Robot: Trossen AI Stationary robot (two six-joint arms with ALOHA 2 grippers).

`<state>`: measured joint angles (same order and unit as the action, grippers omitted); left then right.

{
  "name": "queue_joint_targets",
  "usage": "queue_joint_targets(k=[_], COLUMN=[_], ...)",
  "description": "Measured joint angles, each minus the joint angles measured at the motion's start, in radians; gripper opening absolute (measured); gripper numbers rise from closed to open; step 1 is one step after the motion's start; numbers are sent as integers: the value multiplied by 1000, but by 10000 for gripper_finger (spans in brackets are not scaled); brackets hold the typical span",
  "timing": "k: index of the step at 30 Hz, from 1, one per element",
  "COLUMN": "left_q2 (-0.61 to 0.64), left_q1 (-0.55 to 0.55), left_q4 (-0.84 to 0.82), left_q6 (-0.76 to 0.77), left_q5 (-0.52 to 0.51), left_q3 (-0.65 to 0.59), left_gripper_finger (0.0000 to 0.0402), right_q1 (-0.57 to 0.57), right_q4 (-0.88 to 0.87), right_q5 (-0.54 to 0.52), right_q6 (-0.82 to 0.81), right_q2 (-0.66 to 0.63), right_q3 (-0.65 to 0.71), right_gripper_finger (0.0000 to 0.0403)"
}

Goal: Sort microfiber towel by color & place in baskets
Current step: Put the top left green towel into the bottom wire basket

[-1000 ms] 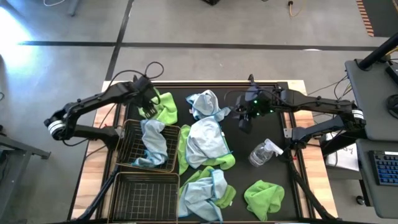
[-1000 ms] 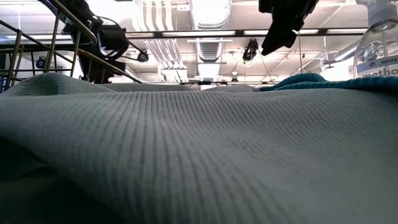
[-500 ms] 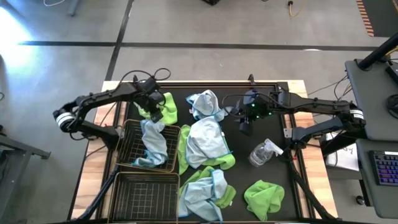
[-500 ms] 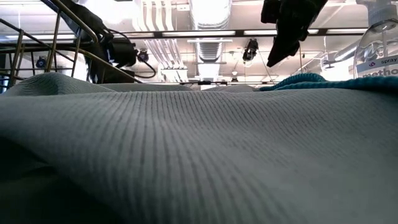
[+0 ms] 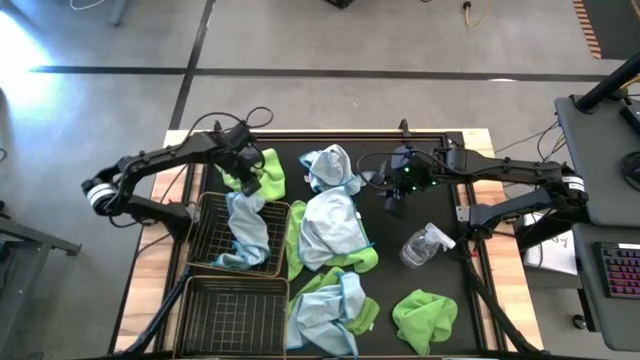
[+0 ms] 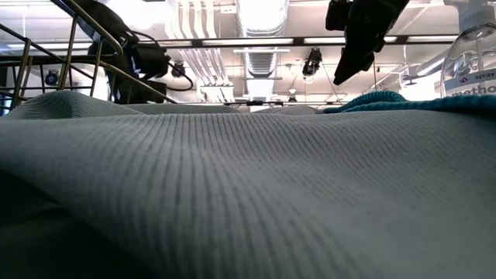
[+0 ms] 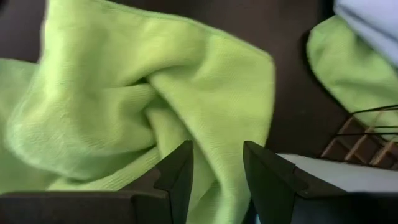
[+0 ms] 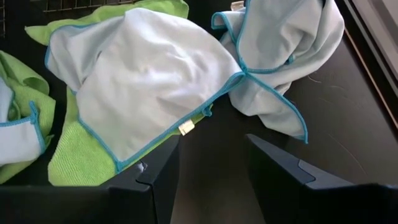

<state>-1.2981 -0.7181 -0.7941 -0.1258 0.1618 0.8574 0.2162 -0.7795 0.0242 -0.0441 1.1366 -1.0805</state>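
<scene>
My left gripper [image 7: 214, 168] hangs over the crumpled lime-green microfiber towel [image 5: 262, 172] at the mat's far left, fingers apart, gripping nothing. My right gripper [image 8: 208, 165] hovers open above bare mat beside the pale blue-white towels [image 8: 146, 78] (one already drapes the nearer-to-centre bronze wire-mesh basket [image 5: 215, 235]).

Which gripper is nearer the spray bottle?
Right. The right gripper hangs open over bare mat just up-left of the spray bottle. The left gripper is open over a green towel at the far-left corner, across the towel pile from it.
</scene>
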Motion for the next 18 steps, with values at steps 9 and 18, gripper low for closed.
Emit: queue_joint_targets(k=[9, 18], left_q2=[8, 8], left_q1=[0, 0], left_q4=[-131, -141], left_q6=[54, 83], left_q5=[-323, -386], left_q3=[0, 0], left_gripper_finger=[126, 126], right_q1=[0, 0], right_q4=[0, 1], right_q5=[0, 0], right_q6=[-10, -10], right_q2=[0, 0], right_q3=[0, 0], right_gripper_finger=[171, 171])
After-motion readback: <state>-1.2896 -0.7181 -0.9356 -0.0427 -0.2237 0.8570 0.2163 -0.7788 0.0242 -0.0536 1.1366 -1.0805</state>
